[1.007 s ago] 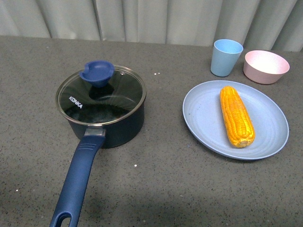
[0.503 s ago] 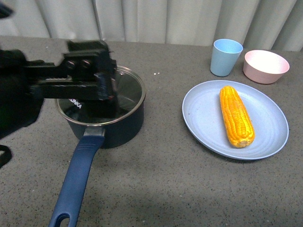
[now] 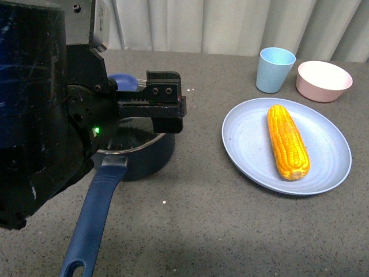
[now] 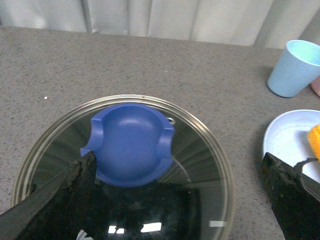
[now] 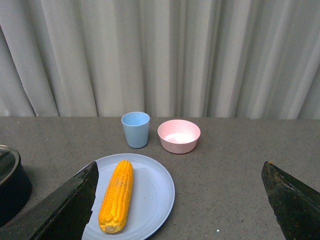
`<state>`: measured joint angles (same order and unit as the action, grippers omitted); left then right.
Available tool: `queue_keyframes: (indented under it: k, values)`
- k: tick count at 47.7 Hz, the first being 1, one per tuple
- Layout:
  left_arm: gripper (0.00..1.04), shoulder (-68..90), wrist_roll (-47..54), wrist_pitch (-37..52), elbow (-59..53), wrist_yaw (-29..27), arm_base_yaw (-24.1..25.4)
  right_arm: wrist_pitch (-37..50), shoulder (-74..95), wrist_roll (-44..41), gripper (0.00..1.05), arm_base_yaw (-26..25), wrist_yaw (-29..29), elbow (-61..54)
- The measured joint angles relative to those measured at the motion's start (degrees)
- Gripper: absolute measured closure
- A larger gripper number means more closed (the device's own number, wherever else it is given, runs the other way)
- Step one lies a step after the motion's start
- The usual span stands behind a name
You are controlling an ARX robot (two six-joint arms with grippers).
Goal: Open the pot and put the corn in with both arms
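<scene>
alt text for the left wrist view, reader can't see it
The left gripper hangs open over the pot's glass lid, whose blue knob sits nearer one finger. Beyond, on the grey table, stand a light blue cup and a plate holding the corn.

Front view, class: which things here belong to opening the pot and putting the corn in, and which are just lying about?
Belong to the job: pot; glass lid with blue knob; corn; left tool, open over the lid; right tool, open.

Lying about: light blue cup; pink bowl; blue plate, which merely holds the corn.
</scene>
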<state>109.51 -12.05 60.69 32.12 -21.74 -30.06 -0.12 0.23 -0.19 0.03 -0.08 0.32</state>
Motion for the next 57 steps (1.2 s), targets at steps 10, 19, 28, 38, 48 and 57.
queue_keyframes:
  k: [10,19,28,38,48,57]
  values:
    - [0.06,5.0,0.6,0.4,4.9,-1.7,3.3,0.0,0.0,0.0,0.09,0.0,0.0,0.0]
    - [0.06,8.9,1.5,0.2,8.4,-1.2,3.5,0.0,0.0,0.0,0.09,0.0,0.0,0.0]
    - [0.06,11.4,1.6,-0.8,10.4,-1.3,4.5,0.0,0.0,0.0,0.09,0.0,0.0,0.0]
    - [0.22,12.3,1.4,-1.6,11.5,-1.3,5.0,0.0,0.0,0.0,0.09,0.0,0.0,0.0]
    - [0.48,12.0,1.2,-2.4,11.5,-1.3,5.1,0.0,0.0,0.0,0.09,0.0,0.0,0.0]
    - [0.48,9.4,0.2,-4.2,11.3,-0.7,5.6,0.0,0.0,0.0,0.09,0.0,0.0,0.0]
